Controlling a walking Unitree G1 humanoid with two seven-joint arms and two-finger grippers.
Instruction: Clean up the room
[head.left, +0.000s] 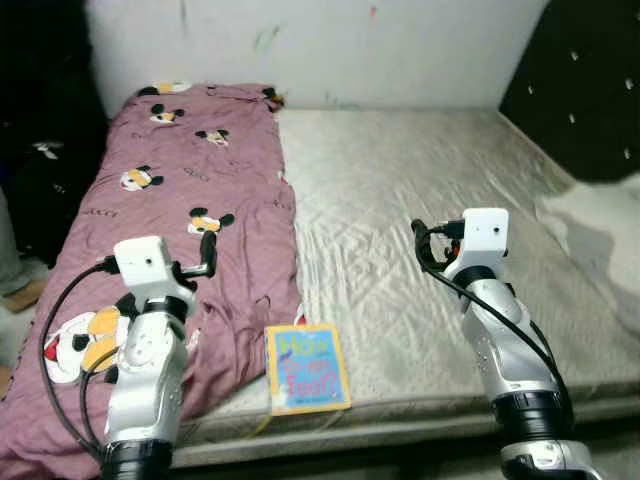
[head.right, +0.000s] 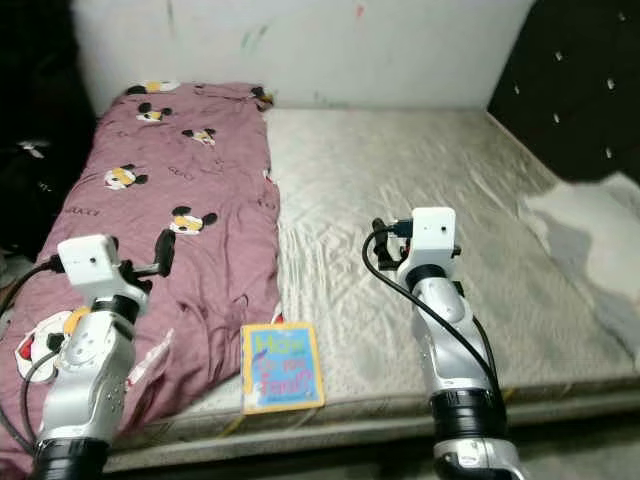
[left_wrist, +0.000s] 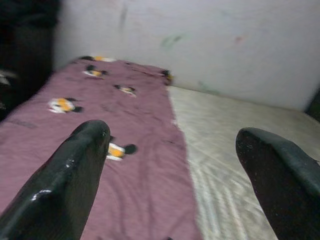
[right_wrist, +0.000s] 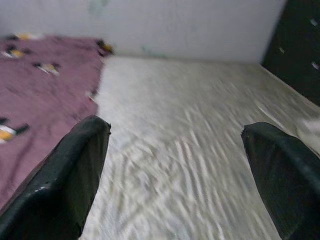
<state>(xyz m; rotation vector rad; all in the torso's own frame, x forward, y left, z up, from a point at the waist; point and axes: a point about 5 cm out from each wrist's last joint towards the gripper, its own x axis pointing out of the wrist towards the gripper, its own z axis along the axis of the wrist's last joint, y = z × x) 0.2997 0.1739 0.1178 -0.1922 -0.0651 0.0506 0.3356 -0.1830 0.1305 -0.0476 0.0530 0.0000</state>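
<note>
Purple blanket (head.left: 190, 230) with cartoon mice covers the left side of the grey mattress (head.left: 420, 220); a blue-and-yellow book (head.left: 306, 368) lies at the near edge, just beside it. Left gripper (left_wrist: 175, 165) and right gripper (right_wrist: 175, 170) hover above, fingers apart (wrist views make this plain). Dark headboard (head.left: 580, 80) stands right.

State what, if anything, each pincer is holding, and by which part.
Nothing is held. The left pincer is open over the purple cartoon-print blanket, and the right pincer is open over the bare grey quilted mattress.
</note>
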